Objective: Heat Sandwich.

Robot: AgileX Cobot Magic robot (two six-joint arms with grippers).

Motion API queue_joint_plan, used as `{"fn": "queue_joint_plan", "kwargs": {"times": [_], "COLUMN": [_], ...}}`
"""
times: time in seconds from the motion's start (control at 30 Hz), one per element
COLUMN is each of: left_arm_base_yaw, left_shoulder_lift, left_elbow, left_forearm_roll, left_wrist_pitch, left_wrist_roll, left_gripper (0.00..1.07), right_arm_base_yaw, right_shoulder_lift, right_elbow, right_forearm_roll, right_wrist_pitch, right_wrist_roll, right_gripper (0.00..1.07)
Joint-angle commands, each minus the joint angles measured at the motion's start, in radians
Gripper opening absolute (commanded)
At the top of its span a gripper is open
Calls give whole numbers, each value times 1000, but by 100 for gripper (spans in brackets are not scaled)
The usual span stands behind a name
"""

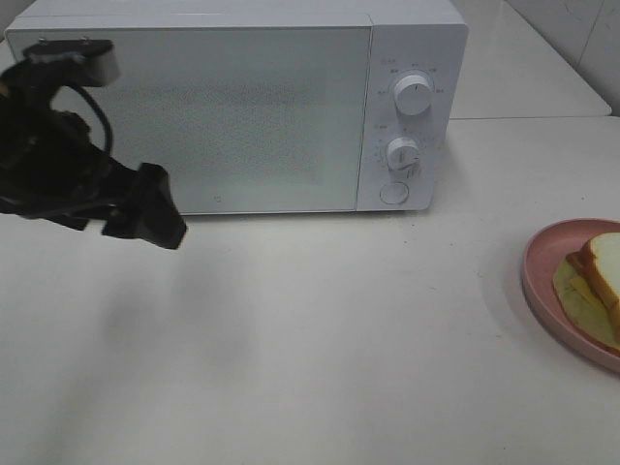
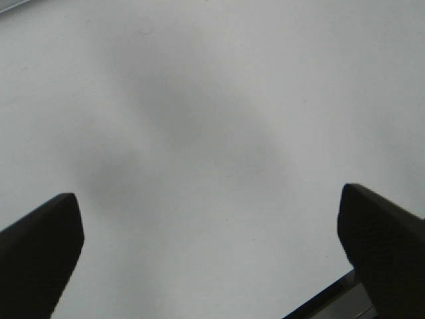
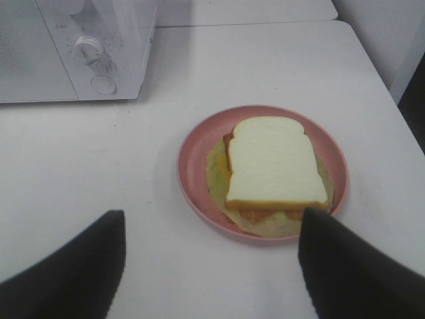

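The sandwich (image 1: 605, 266), white bread over yellow and orange filling, lies on a round pink plate (image 1: 542, 262) at the table's right edge, partly cut off by that view. In the right wrist view the sandwich (image 3: 275, 163) and plate (image 3: 196, 156) sit just beyond my right gripper (image 3: 212, 252), which is open with nothing between its fingers. My left gripper (image 1: 155, 215) hangs above the table at the left, in front of the microwave (image 1: 242, 116). The left wrist view shows the left gripper (image 2: 212, 249) open wide over bare table.
The white microwave stands at the back with its door closed and two knobs (image 1: 414, 95) plus a round button (image 1: 393, 193) on its right panel. Its panel also shows in the right wrist view (image 3: 99, 60). White table (image 1: 320, 339) stretches between arm and plate.
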Motion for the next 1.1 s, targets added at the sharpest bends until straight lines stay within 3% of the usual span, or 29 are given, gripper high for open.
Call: {"fn": "queue_joint_plan", "kwargs": {"times": [0.03, 0.07, 0.1, 0.2, 0.37, 0.4, 0.47, 0.53, 0.6, 1.1], "left_arm_base_yaw": [94, 94, 155, 206, 362, 362, 436, 456, 510, 533], "left_shoulder_lift": [-49, -49, -71, -93, -169, -169, -208, -225, -277, -637], "left_elbow": [-4, -4, -4, -4, -1, -1, -1, -1, 13, 262], "left_forearm_roll": [3, 3, 11, 17, 34, 34, 58, 67, 103, 153], "left_wrist_pitch": [80, 80, 114, 142, 213, 213, 252, 264, 272, 262], "left_wrist_roll": [-9, -9, -13, -14, -14, -14, -39, -47, -90, -107], "left_gripper": [100, 100, 100, 100, 100, 100, 100, 100, 100, 100], "right_arm_base_yaw": [-6, -6, -6, -6, -6, -6, -6, -6, -6, -6], "right_shoulder_lift": [-28, -28, -28, -28, -28, -28, -28, -28, -28, -28], "right_elbow": [0, 0, 0, 0, 0, 0, 0, 0, 0, 0], "right_forearm_roll": [0, 0, 0, 0, 0, 0, 0, 0, 0, -1], "right_wrist_pitch": [-6, -6, -6, -6, -6, -6, -6, -6, -6, -6], "right_wrist_roll": [0, 0, 0, 0, 0, 0, 0, 0, 0, 3], "right_gripper": [71, 71, 71, 71, 71, 71, 71, 71, 71, 68]}}
